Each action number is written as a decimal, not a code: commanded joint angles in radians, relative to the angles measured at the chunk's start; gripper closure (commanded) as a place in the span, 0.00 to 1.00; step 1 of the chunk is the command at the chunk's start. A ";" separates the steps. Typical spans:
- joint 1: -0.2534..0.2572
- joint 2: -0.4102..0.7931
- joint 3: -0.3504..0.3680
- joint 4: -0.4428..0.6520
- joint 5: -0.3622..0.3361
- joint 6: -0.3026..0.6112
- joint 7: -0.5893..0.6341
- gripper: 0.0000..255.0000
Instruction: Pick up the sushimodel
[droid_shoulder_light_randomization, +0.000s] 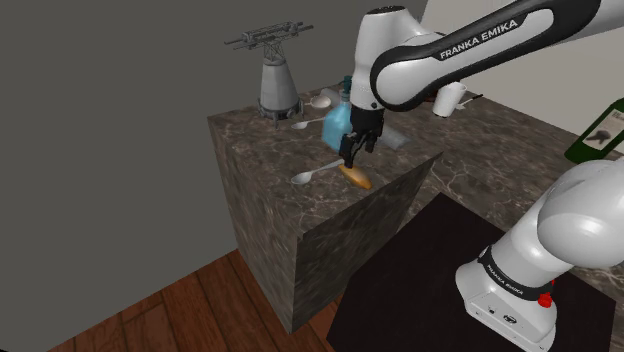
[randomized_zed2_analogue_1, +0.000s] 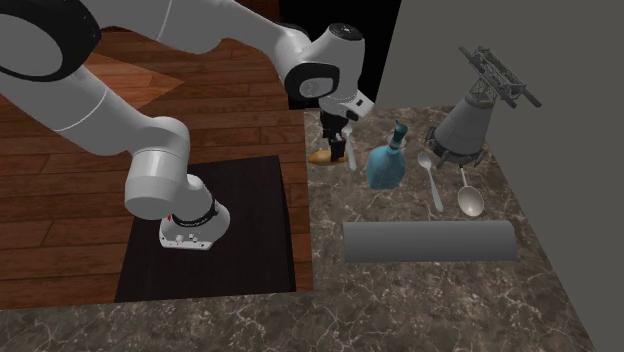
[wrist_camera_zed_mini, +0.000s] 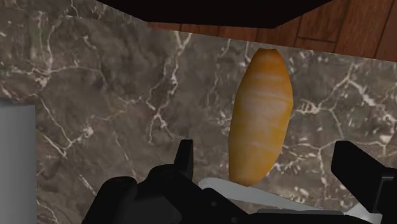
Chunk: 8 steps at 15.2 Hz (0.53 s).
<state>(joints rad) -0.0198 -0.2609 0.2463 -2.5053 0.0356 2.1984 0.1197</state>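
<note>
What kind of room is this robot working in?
Probably a home kitchen: a marble counter, a spoon lying on it, a white mug nearby, and a wooden plank floor.

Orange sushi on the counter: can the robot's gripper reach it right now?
Probably yes. The gripper hangs open just above the sushi, with one finger on each side, and nothing covers it.

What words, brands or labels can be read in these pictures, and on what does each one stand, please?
"FRANKA EMIKA": on the arm, along its white upper link.
Print on the dark band of the base: too small to read.
Label on the green object: a dark figure, no legible words.
</note>
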 joint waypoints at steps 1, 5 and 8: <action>-0.002 0.044 0.010 -0.002 -0.010 0.049 0.019 0.00; -0.004 0.083 0.014 -0.025 -0.021 0.109 0.029 0.00; -0.006 0.111 0.017 -0.038 -0.029 0.149 0.036 0.00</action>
<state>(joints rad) -0.0237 -0.1605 0.2638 -2.5376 0.0104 2.3314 0.1560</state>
